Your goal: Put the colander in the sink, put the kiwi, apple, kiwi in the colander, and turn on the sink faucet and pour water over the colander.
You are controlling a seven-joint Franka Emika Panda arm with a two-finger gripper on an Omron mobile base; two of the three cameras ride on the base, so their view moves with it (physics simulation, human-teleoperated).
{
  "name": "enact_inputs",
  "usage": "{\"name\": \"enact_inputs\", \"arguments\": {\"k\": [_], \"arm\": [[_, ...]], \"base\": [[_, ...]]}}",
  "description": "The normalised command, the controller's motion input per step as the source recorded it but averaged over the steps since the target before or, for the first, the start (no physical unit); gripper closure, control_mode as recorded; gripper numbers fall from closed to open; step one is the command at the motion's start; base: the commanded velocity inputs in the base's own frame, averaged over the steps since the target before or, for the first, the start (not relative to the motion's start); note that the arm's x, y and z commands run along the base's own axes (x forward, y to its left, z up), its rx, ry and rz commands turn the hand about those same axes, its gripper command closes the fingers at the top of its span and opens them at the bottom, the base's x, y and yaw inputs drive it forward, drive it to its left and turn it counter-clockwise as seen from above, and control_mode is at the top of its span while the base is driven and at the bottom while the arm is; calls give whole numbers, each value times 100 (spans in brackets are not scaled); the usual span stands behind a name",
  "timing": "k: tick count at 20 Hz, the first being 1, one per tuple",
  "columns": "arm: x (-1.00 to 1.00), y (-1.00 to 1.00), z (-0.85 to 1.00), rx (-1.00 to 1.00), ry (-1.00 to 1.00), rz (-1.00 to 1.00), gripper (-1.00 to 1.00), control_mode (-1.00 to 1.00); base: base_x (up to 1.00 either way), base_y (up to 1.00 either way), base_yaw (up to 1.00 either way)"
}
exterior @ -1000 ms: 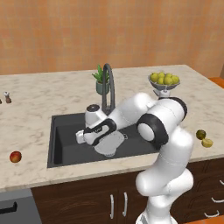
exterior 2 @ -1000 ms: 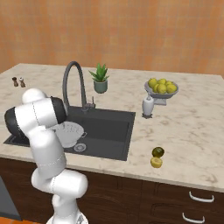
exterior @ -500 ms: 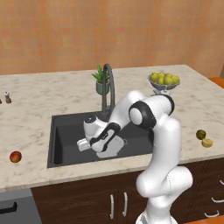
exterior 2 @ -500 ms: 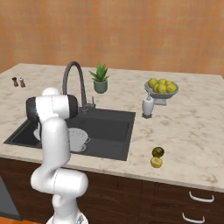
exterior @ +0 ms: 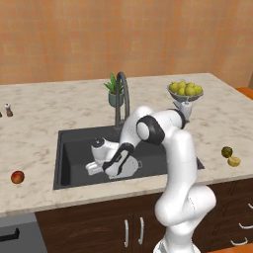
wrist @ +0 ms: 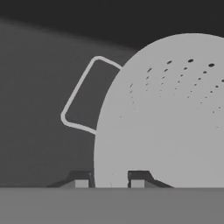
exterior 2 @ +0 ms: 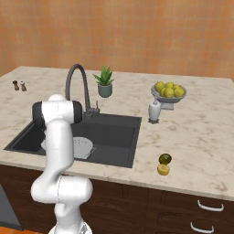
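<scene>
The white perforated colander [exterior: 127, 168] [exterior 2: 82, 147] [wrist: 166, 118] hangs low inside the dark sink [exterior: 74, 148] [exterior 2: 114, 132], tilted on edge. My gripper [exterior: 109, 170] [wrist: 108, 181] is shut on its rim, one dark fingertip on each side, and a thin loop handle [wrist: 78, 100] sticks out to the left. The dark olive kiwi [exterior: 227, 151] [exterior 2: 165, 158] and the yellowish kiwi [exterior: 234, 161] [exterior 2: 162, 169] lie together on the counter right of the sink. The red apple [exterior: 18, 177] lies on the counter left of the sink. The faucet [exterior: 122, 94] [exterior 2: 77, 80] arches over the basin with no water running.
A bowl of yellow fruit [exterior: 185, 90] [exterior 2: 168, 90] and a white bottle [exterior: 187, 109] [exterior 2: 154, 110] stand at the back right. A potted plant [exterior: 115, 91] [exterior 2: 104, 81] sits behind the faucet. Small shakers [exterior: 8, 109] [exterior 2: 19, 85] stand far left.
The arm's elbow has swung round and the hand has sunk a little deeper into the sink with the colander. The grip has not changed.
</scene>
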Motion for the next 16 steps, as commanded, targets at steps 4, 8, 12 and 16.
{"name": "enact_inputs", "arguments": {"k": [4, 8, 12, 16], "arm": [[36, 0, -22, -1, 0, 0, 100, -100], [32, 0, -23, 0, 0, 0, 100, -100], [4, 0, -4, 0, 0, 0, 100, -100], [0, 0, 0, 0, 0, 0, 100, -100]], "base": [[0, 0, 0], [0, 0, 0], [0, 0, 0], [0, 0, 0]]}}
